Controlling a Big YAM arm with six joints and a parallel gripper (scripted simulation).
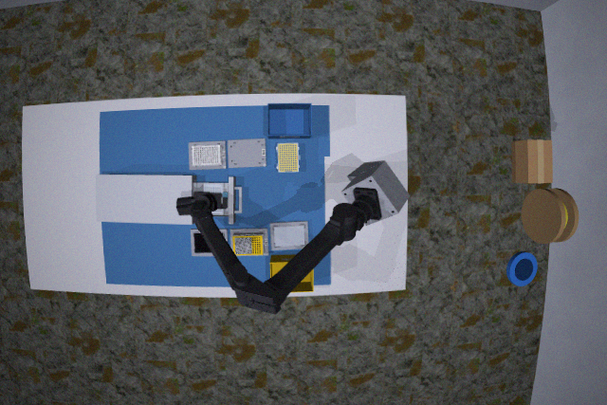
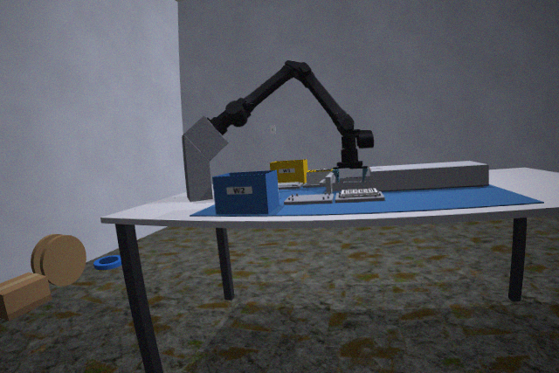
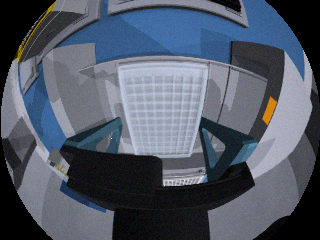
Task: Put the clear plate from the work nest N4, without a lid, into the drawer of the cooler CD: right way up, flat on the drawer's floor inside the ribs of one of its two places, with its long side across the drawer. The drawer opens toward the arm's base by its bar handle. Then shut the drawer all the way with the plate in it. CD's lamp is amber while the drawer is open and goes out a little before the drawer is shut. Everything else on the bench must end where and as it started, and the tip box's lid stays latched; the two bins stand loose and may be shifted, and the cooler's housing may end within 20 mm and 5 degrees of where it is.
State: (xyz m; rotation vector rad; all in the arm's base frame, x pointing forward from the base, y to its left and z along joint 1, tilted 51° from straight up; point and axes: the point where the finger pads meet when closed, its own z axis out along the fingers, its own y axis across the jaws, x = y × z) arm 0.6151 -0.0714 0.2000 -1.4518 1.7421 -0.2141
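Observation:
The clear plate lies flat and right way up, without a lid, in the open drawer of the cooler CD. In the wrist view my gripper is open just above the plate. Its teal fingers stand at the plate's two long sides and grip nothing. I cannot tell whether the fingertips touch the plate's edges. The amber lamp is lit. The drawer's bar handle points toward the arm's base. From the side, the gripper hangs straight down over the drawer in front of the long grey housing.
Blue bin W2 stands at the far side and yellow bin W1 at the near side, under the arm. A black plate, a grey lidded plate and the yellow tip box sit in nests. A gridded plate, a yellow plate and an empty nest lie opposite.

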